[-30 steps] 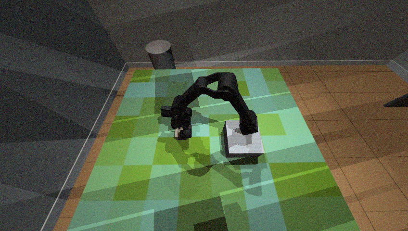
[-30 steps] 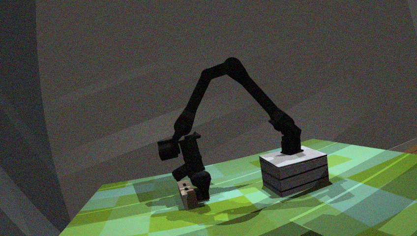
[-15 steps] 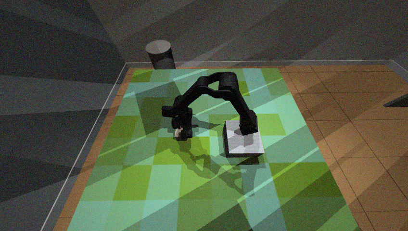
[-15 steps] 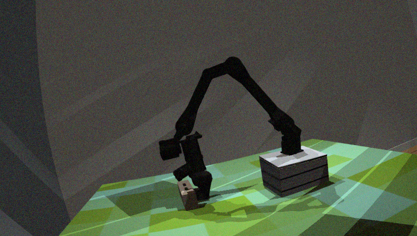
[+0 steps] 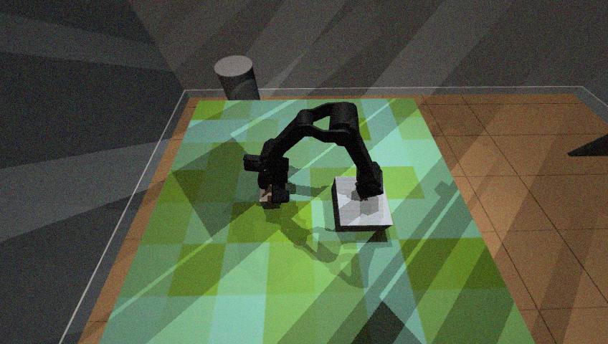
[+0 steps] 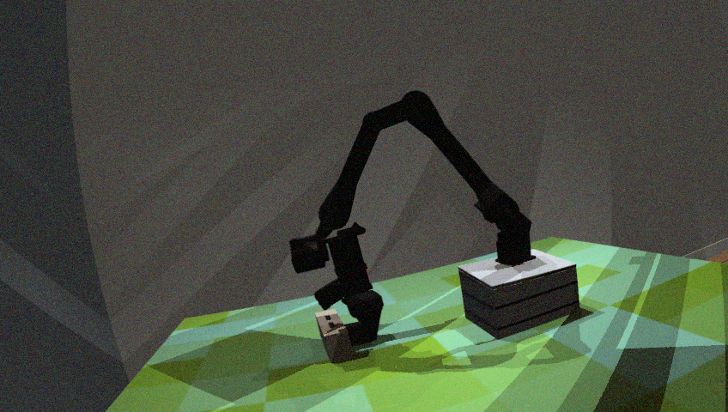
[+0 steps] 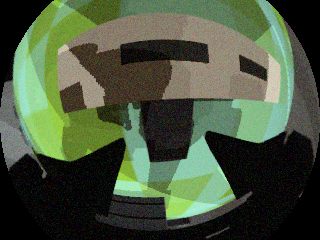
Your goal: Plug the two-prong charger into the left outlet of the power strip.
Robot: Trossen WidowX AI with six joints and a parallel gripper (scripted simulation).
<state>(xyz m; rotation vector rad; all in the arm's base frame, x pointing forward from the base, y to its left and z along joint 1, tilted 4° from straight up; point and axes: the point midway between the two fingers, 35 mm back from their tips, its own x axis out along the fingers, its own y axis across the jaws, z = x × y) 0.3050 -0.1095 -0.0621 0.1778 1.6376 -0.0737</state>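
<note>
The beige power strip [image 5: 264,195] [image 6: 337,342] [image 7: 200,80] stands on the patterned mat, with dark openings in its upper face. In the wrist view it spans the upper part of the picture. A dark block [image 7: 169,142], apparently the charger, shows just below the strip's near edge there; its prongs cannot be made out, and I cannot tell whether it touches the strip. My gripper [image 6: 362,332] [image 7: 166,139] is open, low beside the strip, with one finger on each side of the dark block and not closed on it. In the top and exterior views the arm hides the block.
The arm's base stands on a box [image 5: 349,215] [image 6: 516,305] with a pale top and dark sides, to the right of the strip in the top and exterior views. A grey cylinder [image 5: 234,74] stands beyond the mat's far edge. A dark wedge [image 5: 593,147] shows at the right edge.
</note>
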